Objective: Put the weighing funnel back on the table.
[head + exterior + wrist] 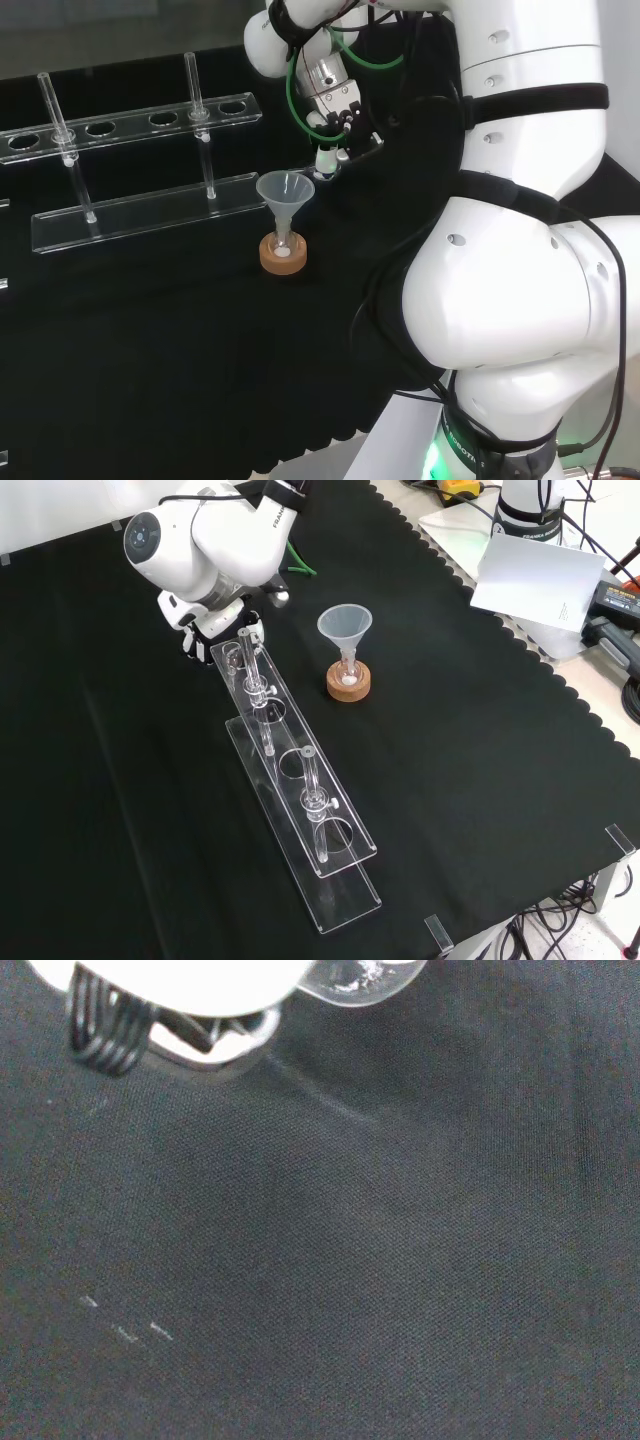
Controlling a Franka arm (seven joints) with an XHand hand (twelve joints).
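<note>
A laboratory bench: black cloth bears a clear test-tube rack, and a funnel stands in a flask on a cork ring.

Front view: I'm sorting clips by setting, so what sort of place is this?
Probably a chemistry lab bench used for robot trials: a clear rack holding glass tubes, a funnel standing in a small flask on a cork ring, and black cloth underneath.

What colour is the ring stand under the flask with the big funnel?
Light brown, the colour of cork. The cork ring shows best in the front view.
</note>
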